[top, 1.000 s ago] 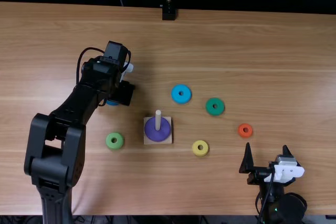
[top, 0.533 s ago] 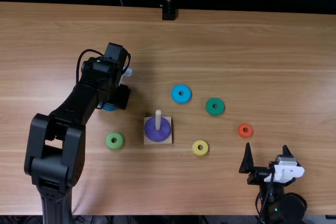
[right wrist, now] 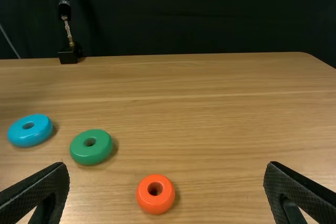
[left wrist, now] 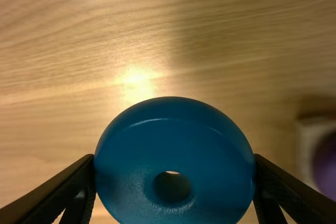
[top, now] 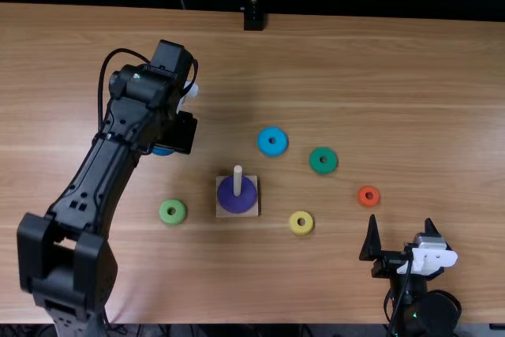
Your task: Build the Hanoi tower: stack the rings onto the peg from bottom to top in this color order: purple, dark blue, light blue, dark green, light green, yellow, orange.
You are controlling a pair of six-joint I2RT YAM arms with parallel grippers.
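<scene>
Left gripper (top: pixel 180 133): left of pale round peg (top: pixel 237 179), closed on, we think, glossy dark-blue ring (left wrist: pixel 173 135)
Right gripper (top: pixel 401 226): empty, wide open

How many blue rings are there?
2: the dark blue ring held in the left gripper, and the light blue ring on the table, beyond and right of the peg.

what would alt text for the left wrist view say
The left gripper holds a dark blue ring between its two fingers, above a light brown wooden table, with part of a purple ring on its base off to one side.
</scene>
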